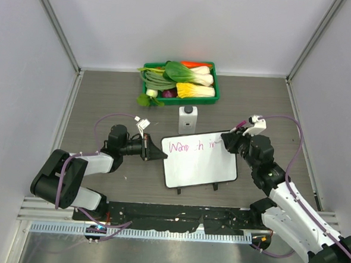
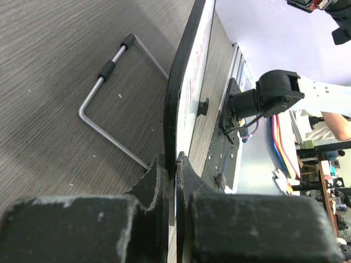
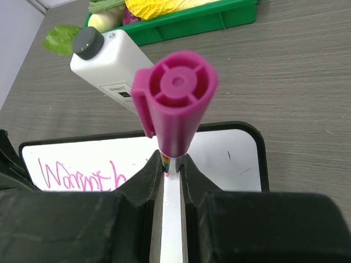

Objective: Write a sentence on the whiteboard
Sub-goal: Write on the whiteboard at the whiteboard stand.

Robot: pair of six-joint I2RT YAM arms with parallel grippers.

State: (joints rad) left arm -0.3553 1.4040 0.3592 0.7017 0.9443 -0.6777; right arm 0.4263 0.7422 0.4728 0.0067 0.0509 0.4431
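The whiteboard (image 1: 200, 166) lies mid-table, dark-rimmed, with two small black feet on its near edge. Pink cursive writing (image 1: 189, 146) runs along its top line; it reads "Warmth" in the right wrist view (image 3: 82, 176). My left gripper (image 1: 152, 149) is shut on the board's left rim (image 2: 178, 104), seen edge-on in the left wrist view. My right gripper (image 1: 230, 141) is shut on a magenta-capped marker (image 3: 176, 98), over the board's upper right part (image 3: 230, 156). The marker's tip is hidden behind the fingers.
A small white box with a dark top (image 1: 187, 118) stands just behind the board, also in the right wrist view (image 3: 109, 68). A green tray (image 1: 215, 93) of vegetables sits at the back. A bent metal rod (image 2: 104, 104) behind the board is its stand.
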